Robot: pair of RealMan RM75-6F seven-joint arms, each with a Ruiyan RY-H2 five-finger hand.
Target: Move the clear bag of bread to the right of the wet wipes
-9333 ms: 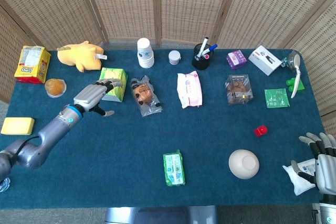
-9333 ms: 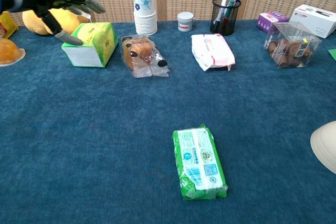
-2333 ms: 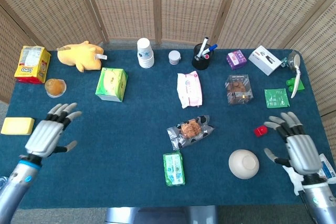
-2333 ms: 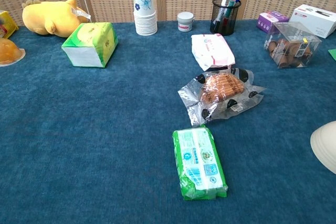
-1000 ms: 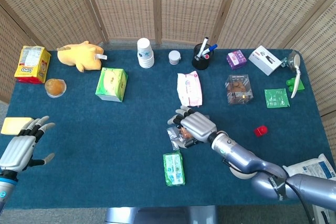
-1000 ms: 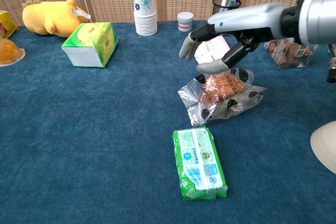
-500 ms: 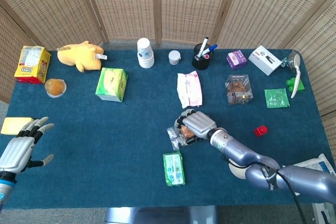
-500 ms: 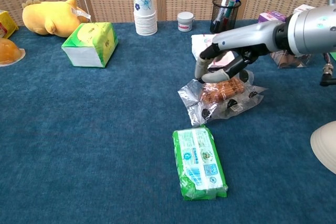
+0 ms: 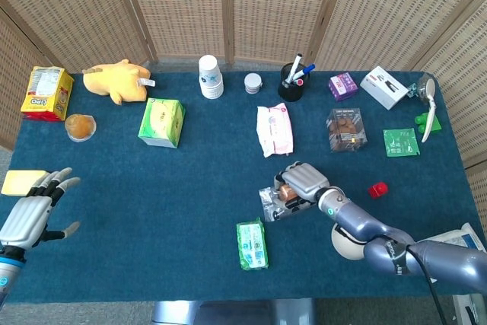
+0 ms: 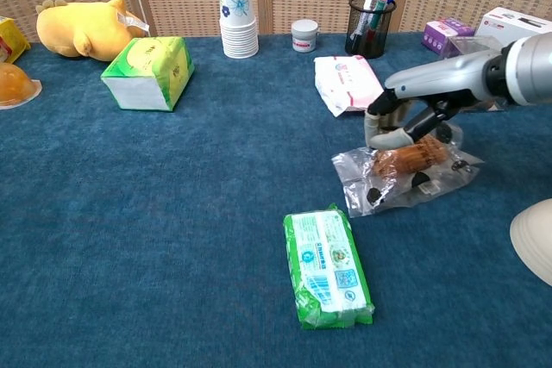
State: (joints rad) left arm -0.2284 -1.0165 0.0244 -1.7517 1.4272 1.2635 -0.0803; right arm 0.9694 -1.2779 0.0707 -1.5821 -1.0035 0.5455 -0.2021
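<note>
Moving: bread bag (image 10: pixel 405 174) lies on the table (image 10: pixel 155 213), up-right of the wipes (image 10: pixel 327 266)
Right hand (image 10: pixel 404 129): fingers curled onto the bag's top
Left hand (image 9: pixel 30 215): fingers spread, holding nothing, far off
Left to do: bring it down level w/ wipes

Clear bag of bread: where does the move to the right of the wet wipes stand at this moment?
Partly done. The clear bag of bread lies on the table, behind and right of the green wet wipes, not yet level beside them. The right hand rests on the bag, fingers curled over it. The left hand is open, off to the side. Left: bring the bag nearer, alongside the wipes' right side, and let go.
</note>
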